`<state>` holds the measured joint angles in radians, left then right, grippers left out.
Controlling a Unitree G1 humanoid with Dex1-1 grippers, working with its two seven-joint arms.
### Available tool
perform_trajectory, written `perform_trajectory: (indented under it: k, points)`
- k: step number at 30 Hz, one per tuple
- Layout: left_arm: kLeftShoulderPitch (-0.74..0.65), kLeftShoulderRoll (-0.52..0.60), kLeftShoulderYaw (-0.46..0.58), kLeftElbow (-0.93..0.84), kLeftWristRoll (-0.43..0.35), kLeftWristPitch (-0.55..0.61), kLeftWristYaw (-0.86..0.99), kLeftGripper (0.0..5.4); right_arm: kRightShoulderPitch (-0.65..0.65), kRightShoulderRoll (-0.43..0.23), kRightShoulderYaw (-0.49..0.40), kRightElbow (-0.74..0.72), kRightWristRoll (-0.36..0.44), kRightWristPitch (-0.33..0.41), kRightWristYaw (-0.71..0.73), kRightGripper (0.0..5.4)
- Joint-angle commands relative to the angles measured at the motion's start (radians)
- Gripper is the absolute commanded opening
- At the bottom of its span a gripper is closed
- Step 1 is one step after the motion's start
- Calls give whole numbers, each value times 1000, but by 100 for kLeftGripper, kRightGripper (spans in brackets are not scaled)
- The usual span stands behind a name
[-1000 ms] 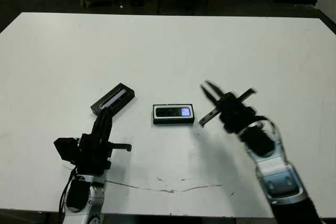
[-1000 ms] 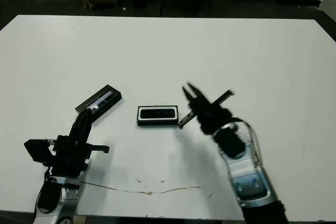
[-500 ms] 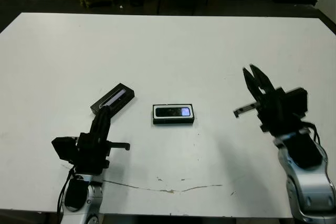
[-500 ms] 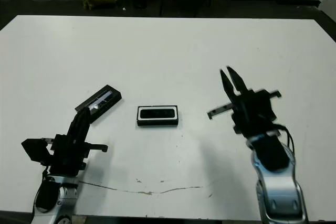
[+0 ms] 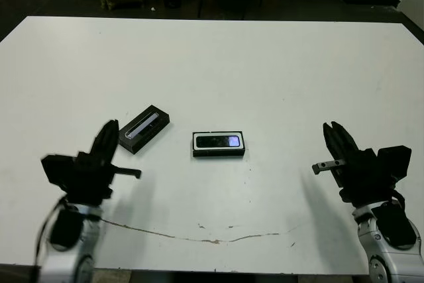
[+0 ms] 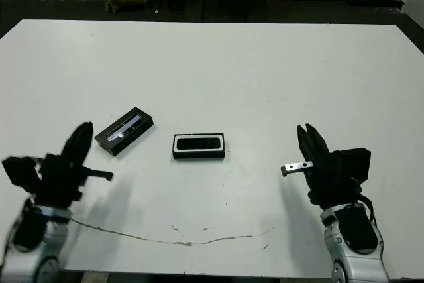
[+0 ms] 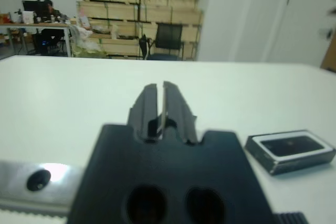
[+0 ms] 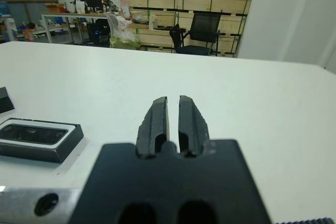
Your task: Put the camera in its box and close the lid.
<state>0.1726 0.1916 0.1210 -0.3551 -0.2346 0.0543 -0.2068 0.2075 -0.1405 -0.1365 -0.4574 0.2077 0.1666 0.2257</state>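
Camera (image 5: 219,142) lies in its box (image 5: 219,153) mid-counter; lid (image 5: 144,128) off, just left. Left gripper (image 5: 105,142) and right gripper (image 5: 336,140) sit near-side, jaws clenched, empty.

lid (image 8: 4,99) cut off at edge

We see a smooth matt white tabletop (image 5: 265,64), a glossy-faced black camera (image 5: 219,142), and matt black plastic claws on brushed-metal brackets.
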Motion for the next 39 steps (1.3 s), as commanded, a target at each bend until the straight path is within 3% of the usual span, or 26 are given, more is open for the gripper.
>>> perform_trajectory:
  k: [1, 8, 11, 22, 35, 39]
  points:
    - [-24, 87, 15, -62, 11, 135, -21, 39, 16, 1, -2, 8, 4, 2, -10, 0]
    - [-123, 212, 22, 3, -37, 166, -191, 205, 8, 2, 4, 12, 6, 0, -14, 0]
    - [-168, 242, 20, 65, -92, 171, -292, 279, 5, 2, 10, 10, -3, 4, -22, 0]
    - [-256, 226, 21, 159, -213, 332, -333, 538, 4, -3, 15, 21, -3, -2, -28, 0]
    - [-312, 219, 63, 177, -344, 574, -269, 538, 9, -6, 17, 23, 2, 14, -22, 0]
    - [-322, 240, 51, 192, -329, 583, -286, 538, 9, -4, 16, 27, 7, 15, -22, 0]
